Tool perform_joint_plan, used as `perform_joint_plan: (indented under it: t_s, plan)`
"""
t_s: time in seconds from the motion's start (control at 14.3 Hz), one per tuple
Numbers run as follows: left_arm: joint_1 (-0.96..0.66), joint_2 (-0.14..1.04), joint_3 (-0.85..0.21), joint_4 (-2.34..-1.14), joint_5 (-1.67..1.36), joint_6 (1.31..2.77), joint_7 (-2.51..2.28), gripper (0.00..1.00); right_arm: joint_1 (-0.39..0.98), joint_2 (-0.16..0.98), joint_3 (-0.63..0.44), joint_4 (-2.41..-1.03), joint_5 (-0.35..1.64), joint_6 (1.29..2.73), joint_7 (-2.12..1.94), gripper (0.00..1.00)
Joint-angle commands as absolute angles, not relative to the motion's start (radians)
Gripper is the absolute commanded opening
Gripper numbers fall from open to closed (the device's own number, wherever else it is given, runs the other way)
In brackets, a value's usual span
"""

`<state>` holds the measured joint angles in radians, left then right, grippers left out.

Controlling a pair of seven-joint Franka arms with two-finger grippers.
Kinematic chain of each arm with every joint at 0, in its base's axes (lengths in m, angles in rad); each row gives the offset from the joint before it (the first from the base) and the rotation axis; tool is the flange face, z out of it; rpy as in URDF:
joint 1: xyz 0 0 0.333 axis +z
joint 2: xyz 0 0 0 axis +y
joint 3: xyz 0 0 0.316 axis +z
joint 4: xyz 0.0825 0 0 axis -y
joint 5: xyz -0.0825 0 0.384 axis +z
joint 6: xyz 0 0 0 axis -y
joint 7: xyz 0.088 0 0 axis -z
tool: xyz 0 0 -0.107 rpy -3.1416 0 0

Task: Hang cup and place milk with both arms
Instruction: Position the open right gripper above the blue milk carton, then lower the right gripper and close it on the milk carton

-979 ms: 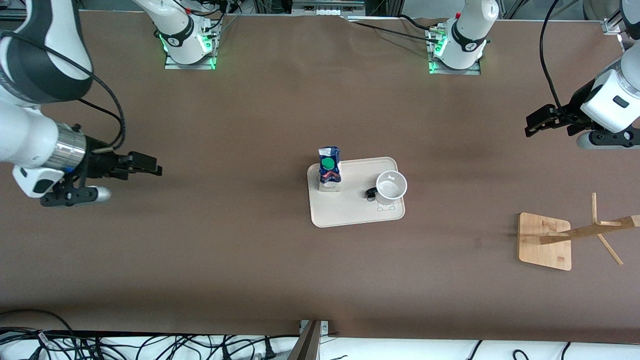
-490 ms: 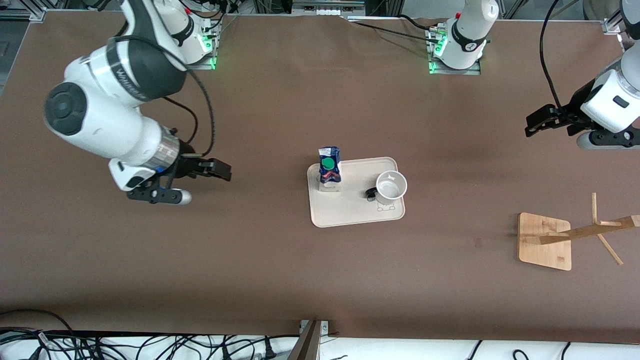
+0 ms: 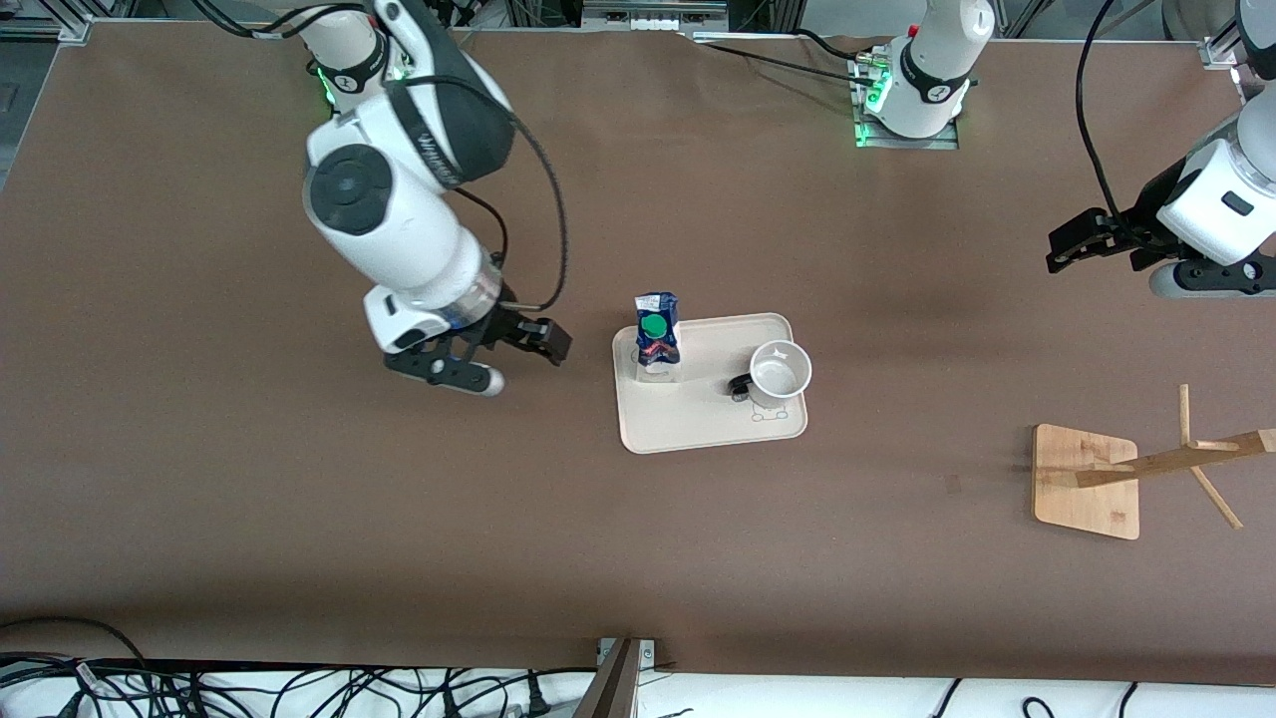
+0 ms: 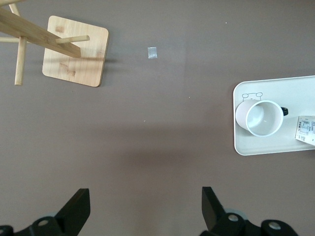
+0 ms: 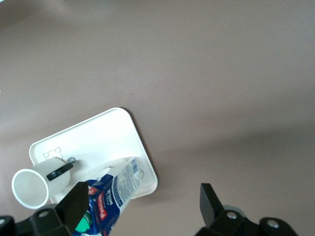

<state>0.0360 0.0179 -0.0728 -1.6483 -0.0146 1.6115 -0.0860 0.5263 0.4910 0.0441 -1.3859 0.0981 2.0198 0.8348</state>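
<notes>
Nothing done yet: milk [image 3: 657, 339] and cup [image 3: 780, 372] both stand on the tray [image 3: 698, 424]. The right gripper [image 3: 533, 341], fingers spread, is still moving toward the milk, high above the table. The left gripper [image 3: 1077, 242] waits, spread, well off.

Little can be read. The right arm [image 3: 399, 189] carries dark lettering along its grey joint cover, too small and skewed to make out. The milk [image 5: 115, 189] has fine print on its white side, illegible. The tray [image 4: 243, 96] bears a small bear-face outline drawing, no words.
</notes>
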Motion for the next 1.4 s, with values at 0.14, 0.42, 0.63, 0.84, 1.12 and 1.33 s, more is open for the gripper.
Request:
perform_joint_plan:
  t_s: [0.14,0.42,0.63,0.84,1.12,1.33]
  plan:
    - [0.043,0.008,-0.077,-1.651,-0.003,1.601,-0.063,1.0,0.62,0.535,0.035,-1.378,0.028,2.092,1.035,1.0]
    - [0.043,0.006,-0.077,-1.649,-0.003,1.592,-0.063,1.0,0.673,0.571,0.035,-1.377,-0.024,2.117,1.123,1.0]
    - [0.041,0.006,-0.087,-1.649,-0.003,1.592,-0.064,1.0,0.716,0.601,0.034,-1.376,-0.075,2.164,1.233,1.0]
    - [0.043,0.003,-0.083,-1.649,-0.003,1.58,-0.063,1.0,0.736,0.617,0.034,-1.376,-0.092,2.164,1.252,1.0]
    - [0.046,0.0,-0.078,-1.647,-0.003,1.572,-0.061,1.0,0.744,0.63,0.034,-1.376,-0.094,2.166,1.252,1.0]
    - [0.049,-0.002,-0.078,-1.647,-0.003,1.572,-0.061,1.0,0.752,0.634,0.032,-1.376,-0.094,2.168,1.252,1.0]
